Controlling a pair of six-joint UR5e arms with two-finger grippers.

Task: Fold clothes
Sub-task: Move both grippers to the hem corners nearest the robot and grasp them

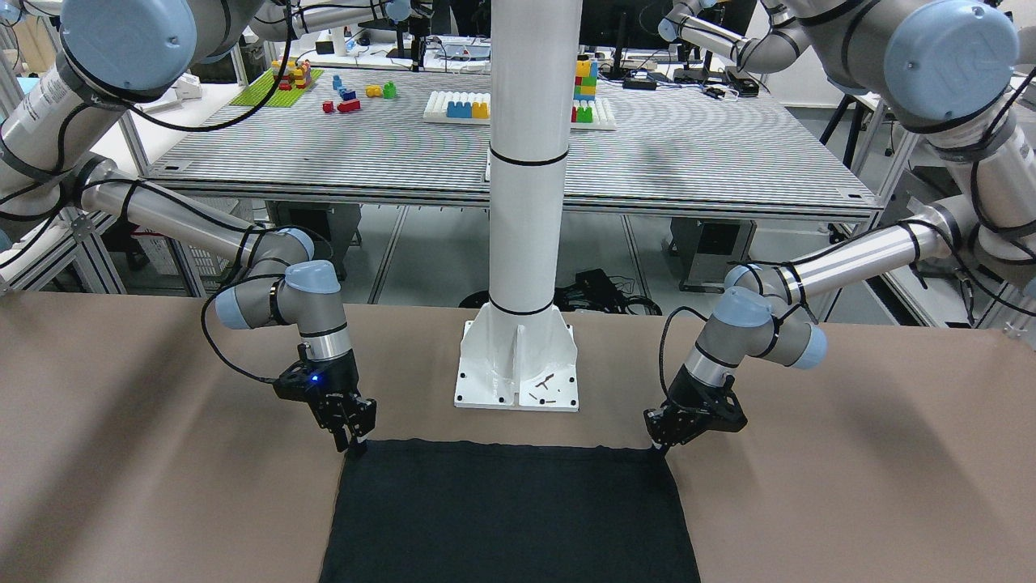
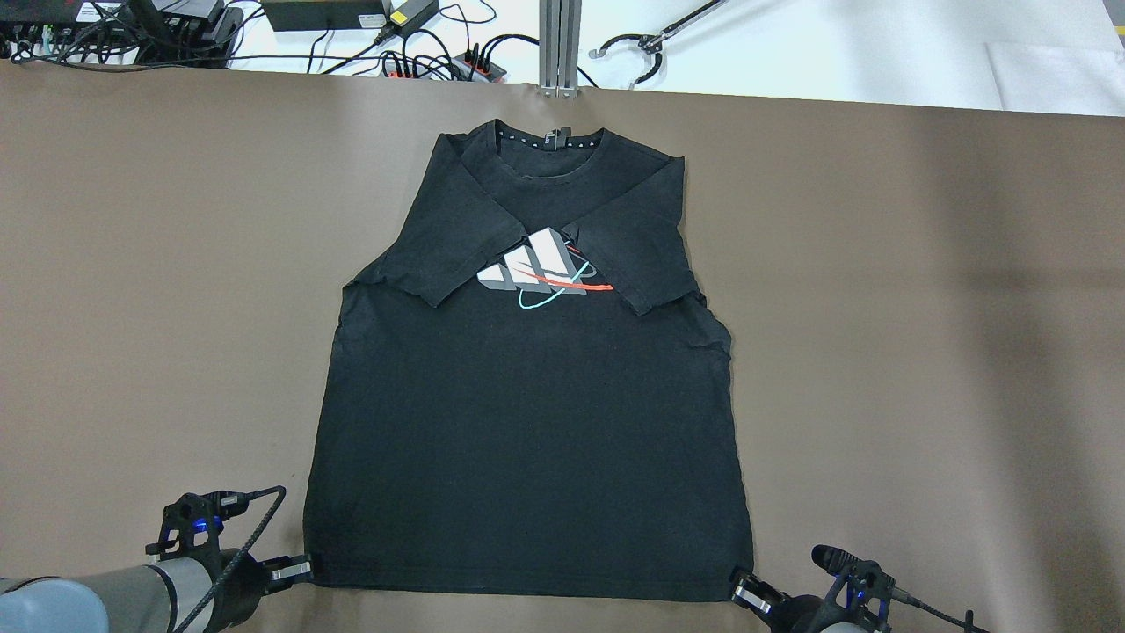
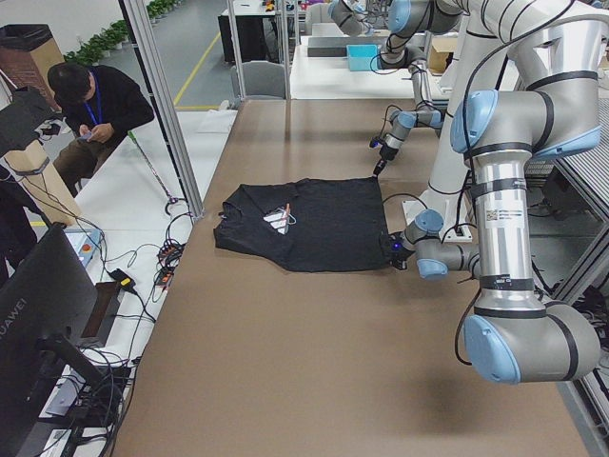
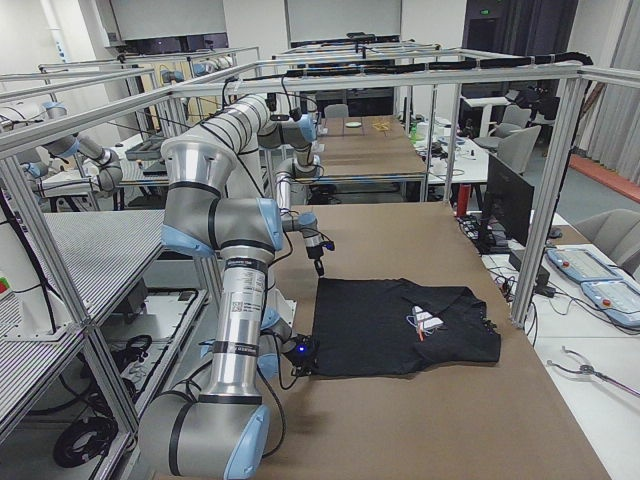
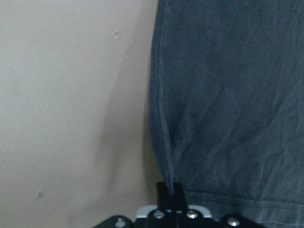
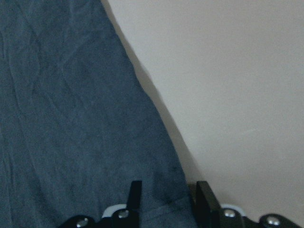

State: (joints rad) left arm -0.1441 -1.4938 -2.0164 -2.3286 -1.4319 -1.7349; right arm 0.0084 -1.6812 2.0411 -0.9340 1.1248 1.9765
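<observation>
Now shirt point(image 2: 527, 422) lies flat on worktop point(image 2: 132, 308), left pincer point(image 5: 171, 190) clenched on one hem corner, right pincer point(image 6: 168, 190) released astride the other; risk: a lift before right closes would drag the hem askew and wrinkle the fold.

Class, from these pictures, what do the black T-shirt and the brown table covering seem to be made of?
T-shirt: soft matte knit, probably cotton jersey; it lies limp with fine creases and a stitched hem.
Table covering: smooth matte sheet, perhaps paper or vinyl; faint broad sheen, no visible weave.
</observation>
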